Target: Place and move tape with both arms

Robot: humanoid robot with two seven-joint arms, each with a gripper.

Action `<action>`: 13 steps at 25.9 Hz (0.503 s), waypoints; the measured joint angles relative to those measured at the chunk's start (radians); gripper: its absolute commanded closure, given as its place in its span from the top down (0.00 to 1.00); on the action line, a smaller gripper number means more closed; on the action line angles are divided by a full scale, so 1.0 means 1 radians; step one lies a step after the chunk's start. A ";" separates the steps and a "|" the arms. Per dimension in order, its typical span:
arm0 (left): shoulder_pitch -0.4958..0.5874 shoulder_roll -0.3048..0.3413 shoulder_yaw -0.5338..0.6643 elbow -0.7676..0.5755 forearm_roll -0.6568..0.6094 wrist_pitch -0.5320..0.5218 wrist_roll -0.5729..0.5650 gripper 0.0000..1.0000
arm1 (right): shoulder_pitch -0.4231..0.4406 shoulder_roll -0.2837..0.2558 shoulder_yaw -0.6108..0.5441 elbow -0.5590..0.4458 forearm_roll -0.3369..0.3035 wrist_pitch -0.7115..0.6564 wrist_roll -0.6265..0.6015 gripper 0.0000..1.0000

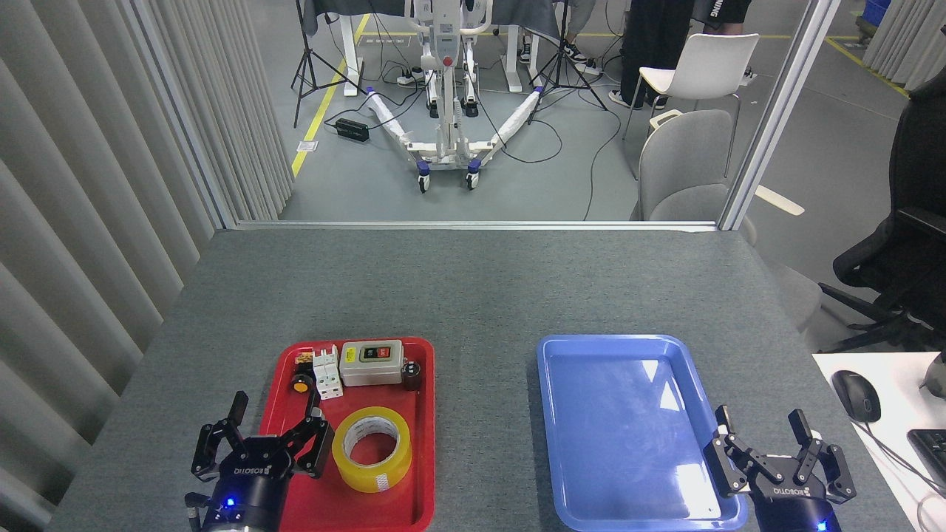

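Observation:
The tape (372, 448), a wide yellow translucent roll with a white printed core, lies flat in the near part of the red tray (423, 443). My left gripper (272, 431) hovers at the tray's near left edge, just left of the roll, fingers spread open and holding nothing. My right gripper (776, 445) is at the near right corner of the blue tray (550, 414), also open and empty. Both show a blue light.
In the red tray's far end sit a grey switch box (371, 363), a white breaker (327, 375), a small black-and-orange round part (301, 383) and a dark cylinder (412, 374). A mouse (856, 395) and keyboard lie on a white desk at right.

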 measured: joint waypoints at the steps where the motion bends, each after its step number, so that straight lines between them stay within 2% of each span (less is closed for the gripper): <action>1: 0.002 0.002 0.000 -0.002 0.000 0.001 -0.001 1.00 | -0.004 0.000 0.000 0.002 0.000 0.000 0.000 1.00; 13: 0.006 0.005 -0.003 -0.009 0.006 -0.005 -0.004 1.00 | -0.026 -0.002 -0.002 0.013 0.002 -0.001 -0.002 1.00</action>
